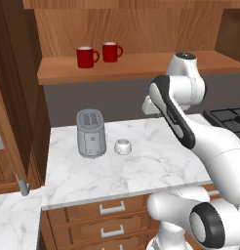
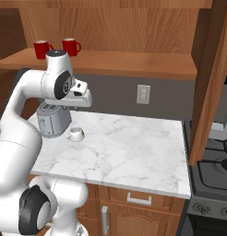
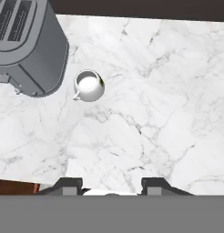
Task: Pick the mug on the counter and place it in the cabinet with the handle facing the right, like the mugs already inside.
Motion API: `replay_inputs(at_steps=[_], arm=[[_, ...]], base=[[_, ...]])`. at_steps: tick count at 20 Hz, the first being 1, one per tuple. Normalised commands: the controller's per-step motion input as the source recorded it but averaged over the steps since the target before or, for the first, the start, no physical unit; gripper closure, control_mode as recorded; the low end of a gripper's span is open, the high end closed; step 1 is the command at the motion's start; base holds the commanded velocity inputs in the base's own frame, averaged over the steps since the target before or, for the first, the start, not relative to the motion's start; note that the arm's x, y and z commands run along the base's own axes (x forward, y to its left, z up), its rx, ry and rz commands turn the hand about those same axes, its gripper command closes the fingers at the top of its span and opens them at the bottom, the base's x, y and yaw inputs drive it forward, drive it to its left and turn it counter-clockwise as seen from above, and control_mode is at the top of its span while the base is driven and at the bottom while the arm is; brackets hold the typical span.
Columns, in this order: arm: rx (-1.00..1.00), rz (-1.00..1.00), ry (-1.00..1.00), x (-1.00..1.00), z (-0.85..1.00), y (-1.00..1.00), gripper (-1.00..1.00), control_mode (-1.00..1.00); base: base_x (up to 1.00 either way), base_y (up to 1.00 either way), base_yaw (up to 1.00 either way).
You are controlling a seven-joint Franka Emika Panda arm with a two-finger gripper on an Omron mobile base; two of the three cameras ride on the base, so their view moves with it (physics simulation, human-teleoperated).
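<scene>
The toaster [image 3: 29,48] is cut off at the top left of my hand view. Just right of it, close but not touching, the mug [image 3: 89,85] stands upright on the counter [image 3: 168,113]. Its handle [image 3: 77,96] is tiny and hard to see. My gripper [image 3: 111,185] hangs high above the counter, jaws spread apart, holding nothing. Up in the cabinet [image 1: 141,66] stand 2 red mugs [image 1: 86,57].

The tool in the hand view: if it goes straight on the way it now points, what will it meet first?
Probably the bare counter. The tool looks down at the marble, and the mug and toaster lie off to one side. Depth is hard to judge.
</scene>
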Motion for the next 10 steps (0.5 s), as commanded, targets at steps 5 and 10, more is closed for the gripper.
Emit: replay_inputs(at_steps=[5,10], arm=[[0.0,0.0,0.0,-0.09,0.0,0.0,-1.0,-1.0],[0.0,0.0,0.0,-0.23,0.0,0.06,-1.0,-1.0]], base=[[0.0,0.0,0.0],[0.0,0.0,0.0]])
